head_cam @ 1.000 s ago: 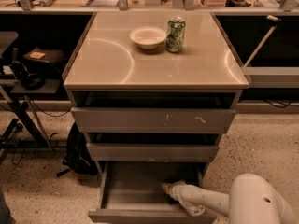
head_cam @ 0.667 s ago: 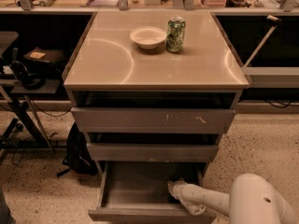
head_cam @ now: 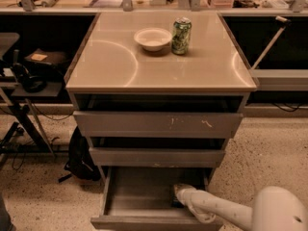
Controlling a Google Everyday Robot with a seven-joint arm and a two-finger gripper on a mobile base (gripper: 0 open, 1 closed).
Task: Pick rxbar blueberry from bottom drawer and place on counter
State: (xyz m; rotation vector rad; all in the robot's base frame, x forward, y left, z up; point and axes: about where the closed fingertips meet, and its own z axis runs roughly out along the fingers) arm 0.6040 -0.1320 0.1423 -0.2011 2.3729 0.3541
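Note:
The bottom drawer (head_cam: pixel 139 196) is pulled open below the two upper drawers. My gripper (head_cam: pixel 180 191) reaches down into its right side on the white arm (head_cam: pixel 216 208) that comes in from the lower right. A small dark shape (head_cam: pixel 176 203) lies just under the gripper on the drawer floor; it may be the rxbar blueberry, mostly hidden by the gripper. The counter (head_cam: pixel 115 57) is the glossy beige top of the cabinet.
A white bowl (head_cam: pixel 152 38) and a green patterned can (head_cam: pixel 181 35) stand at the back of the counter. The middle drawer (head_cam: pixel 156 156) and the scratched upper drawer (head_cam: pixel 156 124) stick out slightly above the gripper. A black bag (head_cam: pixel 79 158) and a stand are on the floor at left.
My gripper has shifted slightly to the right and a little upward in the bottom drawer. Nothing else has moved.

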